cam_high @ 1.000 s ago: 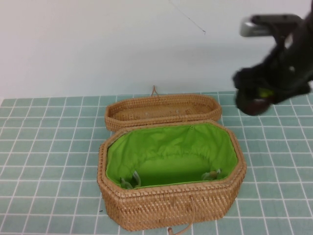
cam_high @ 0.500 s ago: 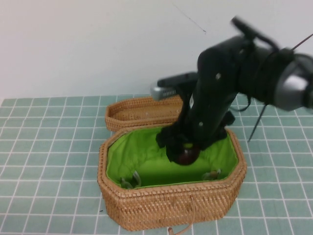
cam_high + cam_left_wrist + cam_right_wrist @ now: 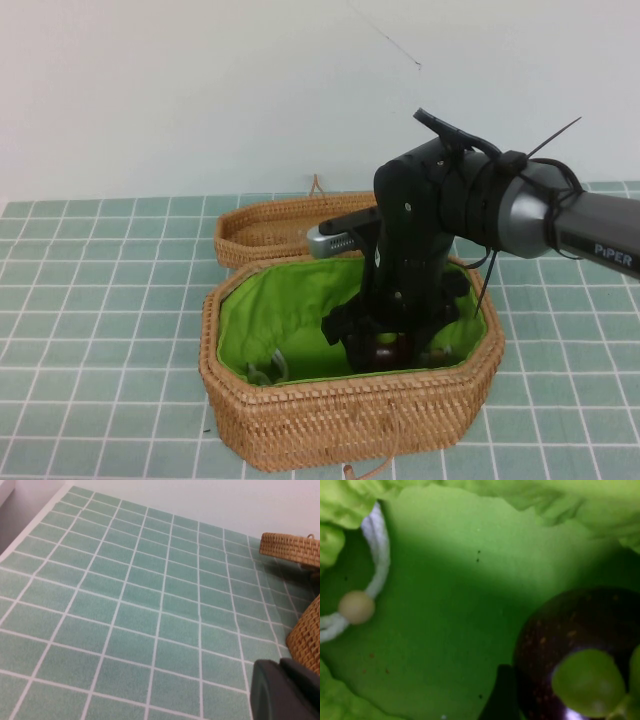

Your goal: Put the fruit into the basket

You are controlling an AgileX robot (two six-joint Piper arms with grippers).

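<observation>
The open basket stands at the table's front middle, its lid lying open behind it. My right gripper is lowered inside the basket, its fingers around the fruit, a dark maroon mangosteen. In the right wrist view the fruit with its yellow-green leaves hangs just above the green lining, with one dark fingertip beside it. My left gripper is out of the high view. It is shut and empty, low over the tiles left of the basket wall.
A white drawstring with a bead lies in the lining near the fruit. The lid edge shows in the left wrist view. Green tiled cloth surrounds the basket.
My right arm has swung from high at the right over to the basket and come down into it, carrying the fruit. The basket has not moved.
</observation>
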